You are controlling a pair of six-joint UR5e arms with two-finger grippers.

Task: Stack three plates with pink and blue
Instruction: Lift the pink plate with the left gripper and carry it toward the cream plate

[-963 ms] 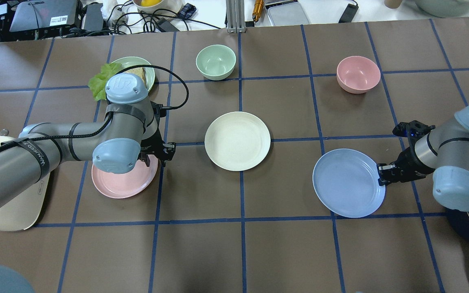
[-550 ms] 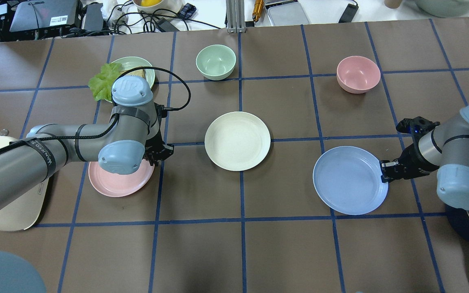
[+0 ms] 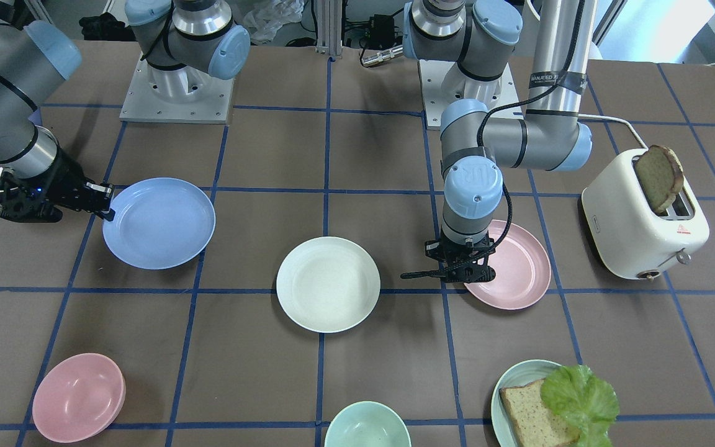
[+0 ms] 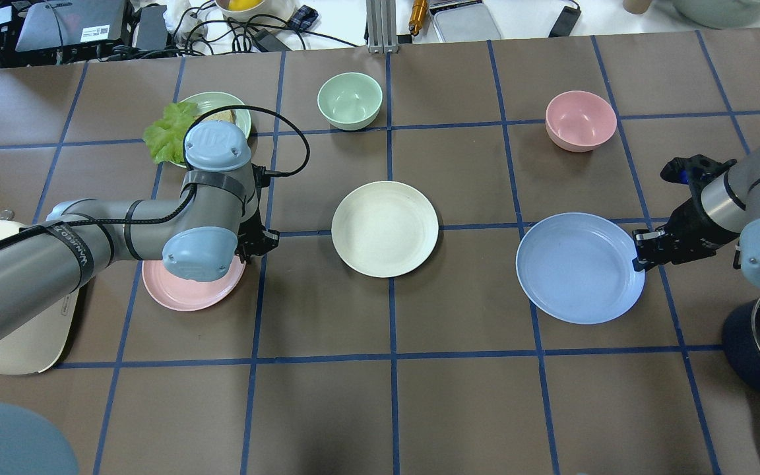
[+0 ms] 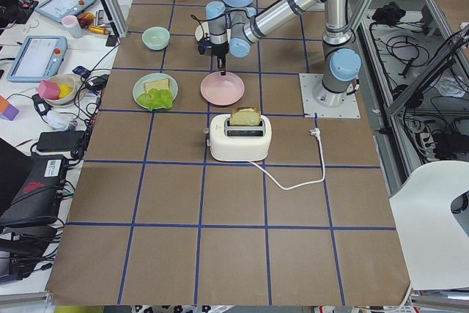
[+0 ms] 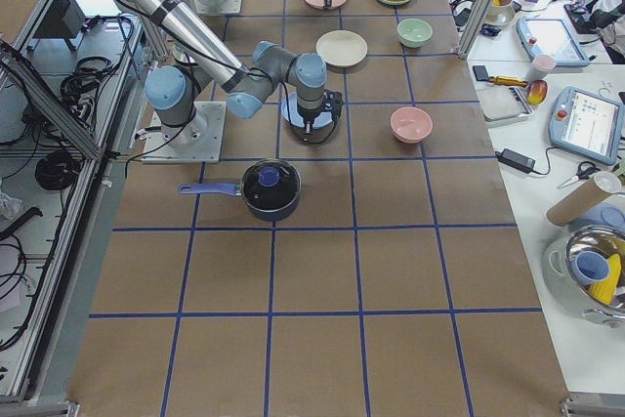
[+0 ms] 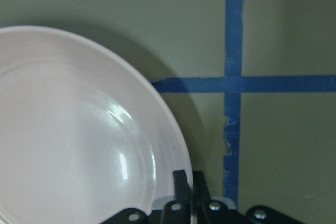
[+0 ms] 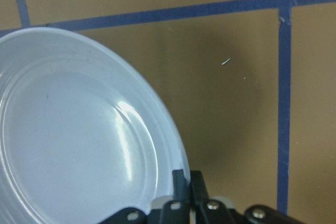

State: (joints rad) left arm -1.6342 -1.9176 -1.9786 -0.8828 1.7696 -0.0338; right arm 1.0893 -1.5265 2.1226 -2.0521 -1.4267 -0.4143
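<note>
The right pincer [image 4: 640,254], clamped on the blue plate [image 4: 578,267] at its rim, has carried it farther from the robot within the last second, and it seems lifted. The left pincer [image 4: 253,245], gripping the pink plate [image 4: 189,293], has barely shifted it. Both look bound for the cream plate [image 4: 384,228] at the middle of the table [image 4: 459,396]. The mint bowl [image 4: 349,99] and pink bowl [image 4: 580,120] are empty; the toaster [image 3: 643,230] holds bread.
</note>
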